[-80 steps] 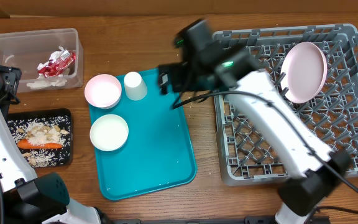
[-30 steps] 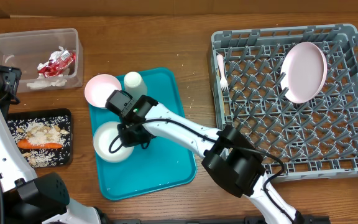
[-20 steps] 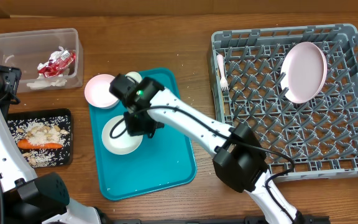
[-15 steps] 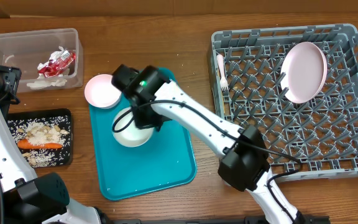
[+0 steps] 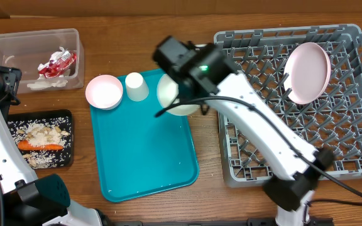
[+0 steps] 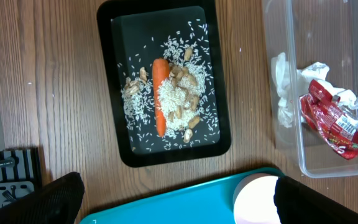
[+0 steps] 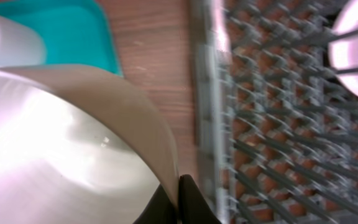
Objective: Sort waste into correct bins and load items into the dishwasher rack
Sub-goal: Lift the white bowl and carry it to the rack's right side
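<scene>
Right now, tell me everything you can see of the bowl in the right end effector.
The bowl is small, round and pale cream-white, smooth and glossy, with no food visible inside. The right end effector is shut on its rim, pinching the wall. It looks lifted and tilted, over the right edge of the teal tray, between the white cup and the rack. From overhead the arm hides part of it.

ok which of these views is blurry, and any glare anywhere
Right wrist view: motion-blurred, the dishwasher rack smeared into streaks, and a bright sheen on the held bowl. Left wrist view: sharp, with the carrot and rice crisp. Overhead view: evenly lit, no strong glare.
</scene>
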Controlling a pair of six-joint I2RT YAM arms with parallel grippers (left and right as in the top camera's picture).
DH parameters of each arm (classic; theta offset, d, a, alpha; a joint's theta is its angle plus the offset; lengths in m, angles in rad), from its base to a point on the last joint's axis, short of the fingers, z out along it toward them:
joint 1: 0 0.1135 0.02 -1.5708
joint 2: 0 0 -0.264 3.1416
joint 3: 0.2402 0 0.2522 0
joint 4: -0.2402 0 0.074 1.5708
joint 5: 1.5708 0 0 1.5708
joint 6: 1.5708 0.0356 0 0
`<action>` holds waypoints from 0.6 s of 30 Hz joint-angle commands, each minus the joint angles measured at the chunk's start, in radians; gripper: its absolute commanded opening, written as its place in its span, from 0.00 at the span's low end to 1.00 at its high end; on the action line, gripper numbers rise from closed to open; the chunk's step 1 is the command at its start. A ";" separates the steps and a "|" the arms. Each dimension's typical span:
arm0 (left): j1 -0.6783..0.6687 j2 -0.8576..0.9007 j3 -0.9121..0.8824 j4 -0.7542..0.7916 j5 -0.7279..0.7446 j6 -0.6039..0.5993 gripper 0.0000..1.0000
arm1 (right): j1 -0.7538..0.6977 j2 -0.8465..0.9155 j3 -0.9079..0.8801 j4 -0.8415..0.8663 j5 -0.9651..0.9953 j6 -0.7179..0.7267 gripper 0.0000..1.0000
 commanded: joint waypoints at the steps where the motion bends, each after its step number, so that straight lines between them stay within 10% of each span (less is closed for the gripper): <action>1: -0.002 0.007 -0.004 -0.002 -0.025 -0.021 1.00 | -0.055 -0.121 -0.150 -0.001 0.094 0.029 0.04; 9: -0.002 0.007 -0.004 -0.002 -0.025 -0.021 1.00 | -0.322 -0.407 -0.533 -0.001 0.206 0.177 0.04; 18: -0.002 0.007 -0.004 -0.002 -0.025 -0.021 1.00 | -0.681 -0.563 -0.576 0.000 0.279 0.280 0.04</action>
